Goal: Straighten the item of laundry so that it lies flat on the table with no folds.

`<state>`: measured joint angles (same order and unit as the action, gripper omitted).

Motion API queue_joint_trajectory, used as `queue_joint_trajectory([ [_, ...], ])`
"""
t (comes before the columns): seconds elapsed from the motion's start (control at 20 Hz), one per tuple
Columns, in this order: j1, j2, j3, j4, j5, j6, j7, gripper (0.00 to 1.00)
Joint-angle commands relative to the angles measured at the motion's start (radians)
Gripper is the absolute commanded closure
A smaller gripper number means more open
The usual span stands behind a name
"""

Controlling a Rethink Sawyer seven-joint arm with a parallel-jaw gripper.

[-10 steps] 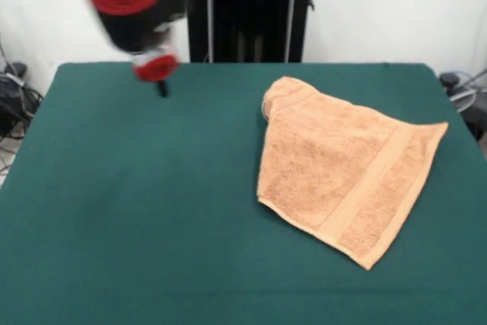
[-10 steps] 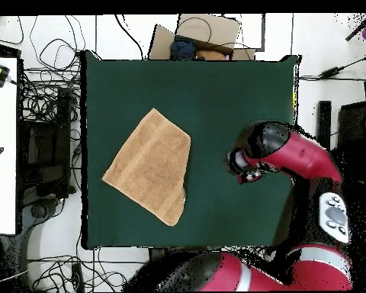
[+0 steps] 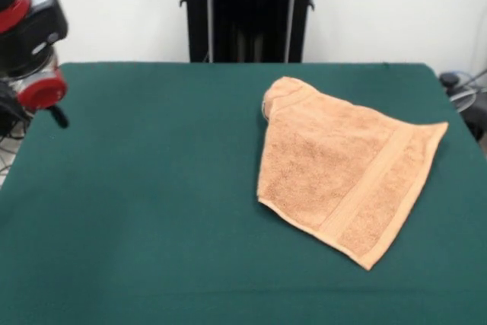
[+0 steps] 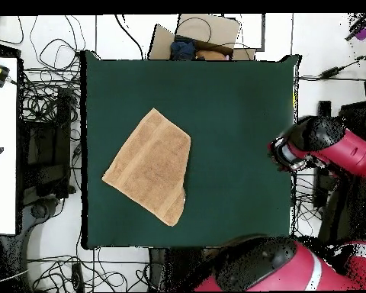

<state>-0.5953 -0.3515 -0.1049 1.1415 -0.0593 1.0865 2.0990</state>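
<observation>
Table (image 3: 152, 211): dark green cloth, smooth, mostly bare.
Towel (image 3: 342, 165): orange-tan, toward 3 o'clock in front view, skewed; far corner at 12 o'clock bunched.
Arm (image 4: 323, 145): red-black, off the table edge, well apart from towel.
Gripper (image 3: 53, 112): jaw state cannot tell.
Room: white wall (image 3: 396, 5); cables (image 4: 49, 61) on floor.

Behind the work surface we see a plain white wall (image 3: 396, 5) under even light. From above, we note a pale floor (image 4: 125, 34) strewn with tangled black cables (image 4: 49, 84), a white side table (image 4: 1, 152) along one edge, and a brown cardboard box (image 4: 209, 30) at the top.
</observation>
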Motion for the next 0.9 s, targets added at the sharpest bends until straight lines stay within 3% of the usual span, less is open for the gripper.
queue_joint_trajectory([
  [0.05,0.000,0.130,0.157,-0.031,0.015,-0.027,-0.070,0.00],
  [0.25,0.006,0.158,0.144,-0.075,0.007,-0.009,-0.042,0.00],
  [0.4,0.008,0.244,0.130,-0.228,-0.081,-0.068,-0.138,0.00],
  [0.5,-0.011,0.317,0.138,-0.349,-0.106,-0.040,-0.205,0.00],
  [0.6,-0.029,0.350,0.140,-0.408,-0.100,0.008,-0.216,0.00],
  [0.75,-0.038,0.345,0.116,-0.426,-0.057,0.129,-0.124,0.00],
  [0.9,-0.052,0.372,0.108,-0.536,-0.052,0.219,-0.134,0.00],
])
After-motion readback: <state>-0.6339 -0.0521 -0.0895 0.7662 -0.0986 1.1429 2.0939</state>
